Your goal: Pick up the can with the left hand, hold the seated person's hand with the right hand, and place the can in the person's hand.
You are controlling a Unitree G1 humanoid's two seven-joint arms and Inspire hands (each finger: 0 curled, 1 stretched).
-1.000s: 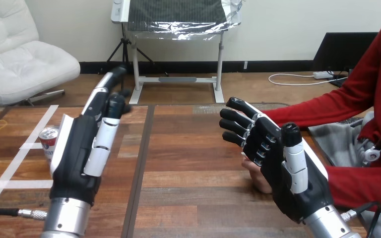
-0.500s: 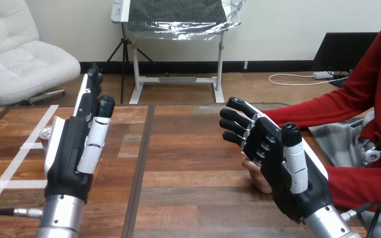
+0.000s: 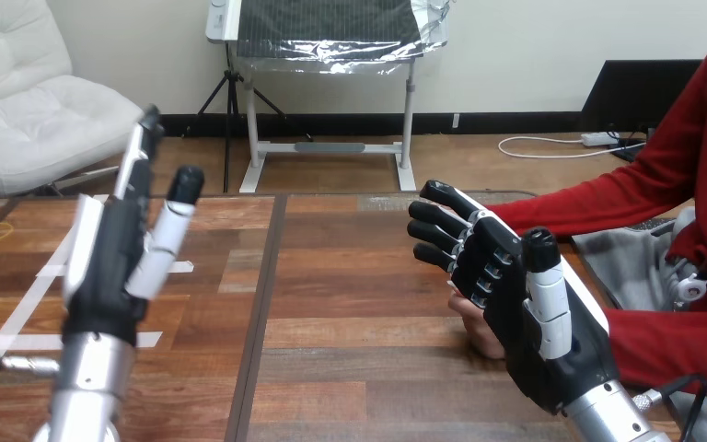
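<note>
The left hand (image 3: 110, 253) is raised over the table (image 3: 350, 304), fingers (image 3: 136, 161) straight. The person's hand (image 3: 477, 333) is covered by the right hand (image 3: 515, 308); any grip cannot be told.

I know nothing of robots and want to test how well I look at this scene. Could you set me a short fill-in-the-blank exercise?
1. The left robot hand is raised above the table with its fingers ____ (straight or curled).
2. The person's hand lies ____ the right robot hand (over or under).
3. The white tape strips lie on the table's ____ side in the head view (left or right).
Missing words: straight; under; left.
</note>
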